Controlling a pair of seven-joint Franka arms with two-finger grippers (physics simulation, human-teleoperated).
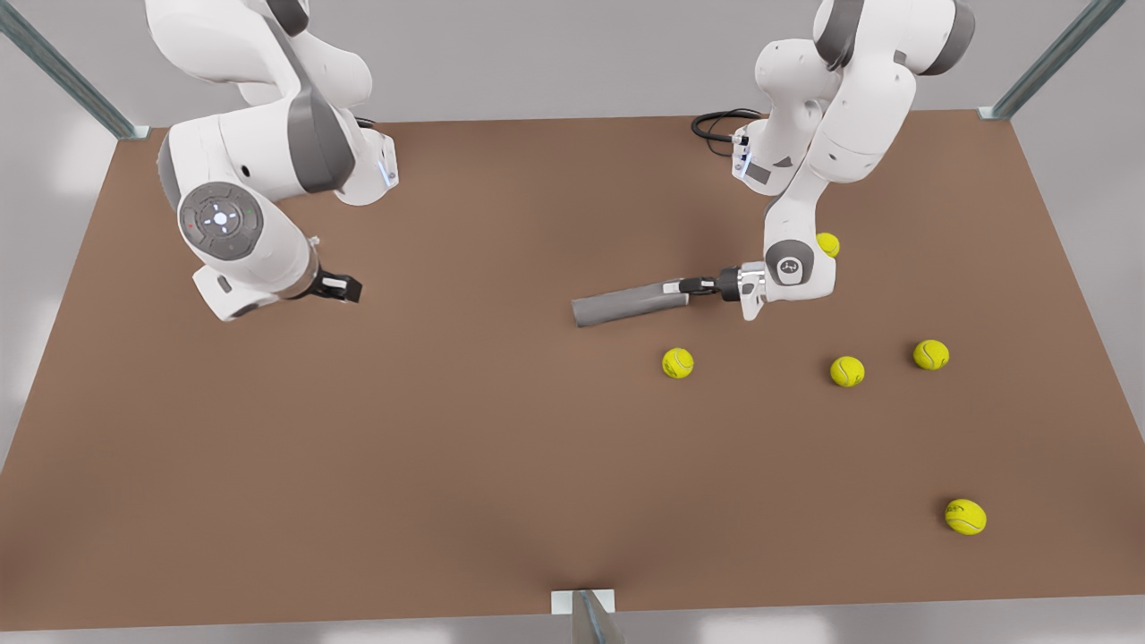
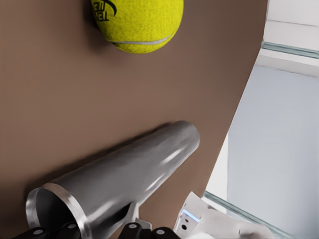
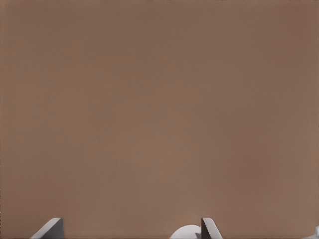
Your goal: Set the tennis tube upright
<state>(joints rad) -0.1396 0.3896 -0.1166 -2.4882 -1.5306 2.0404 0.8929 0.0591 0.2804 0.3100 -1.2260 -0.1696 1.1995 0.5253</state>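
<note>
Front view: my left gripper [image 1: 673,288] clamps the tube [image 1: 626,304] at its rim, ready to tip it upright. Right gripper [image 1: 343,287] waits at frame left, fingers apart.

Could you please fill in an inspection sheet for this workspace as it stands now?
Surface: brown table, flat and bare in the middle.
Job's things: tennis tube lying on its side, not upright.
Clutter: five tennis balls toward the front view's right.
Grippers: left gripper shut on the tube's rimmed end; right gripper waits open above the table.
Cables: black cable looped behind the left arm.
Surroundings: metal frame posts at the corners.
</note>
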